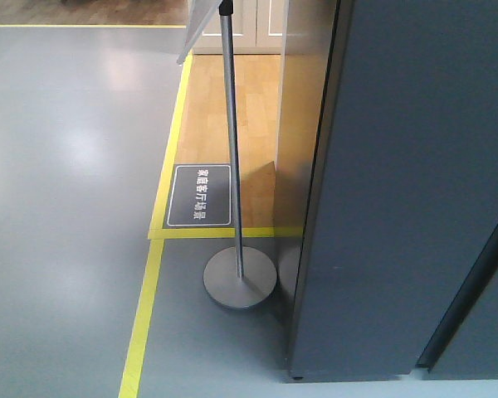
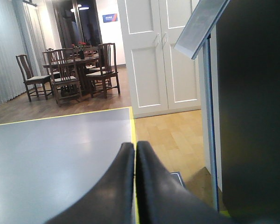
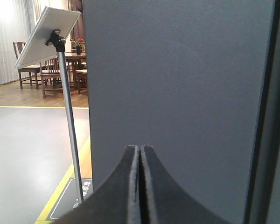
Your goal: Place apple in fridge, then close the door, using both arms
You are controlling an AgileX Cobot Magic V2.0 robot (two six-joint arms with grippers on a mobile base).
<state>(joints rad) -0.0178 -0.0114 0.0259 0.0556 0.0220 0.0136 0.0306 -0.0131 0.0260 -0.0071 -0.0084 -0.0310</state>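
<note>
The dark grey fridge [image 1: 398,182] fills the right side of the front view, and its flat grey outside [image 3: 177,70] fills most of the right wrist view. A dark seam runs down its right part, where the two doors meet. My right gripper [image 3: 140,147] is shut, empty, and points at the grey fridge face. In the left wrist view my left gripper [image 2: 135,144] is shut with nothing in it, aimed at the floor left of the fridge's dark side [image 2: 252,107]. The apple is out of view.
A sign stand with a metal pole [image 1: 232,149] and round base [image 1: 240,280] stands just left of the fridge; its tilted board [image 3: 46,35] is overhead. Yellow floor tape [image 1: 145,307] borders a wood floor patch. White cupboard doors [image 2: 158,56], a dining table and chairs [image 2: 70,70] stand farther back.
</note>
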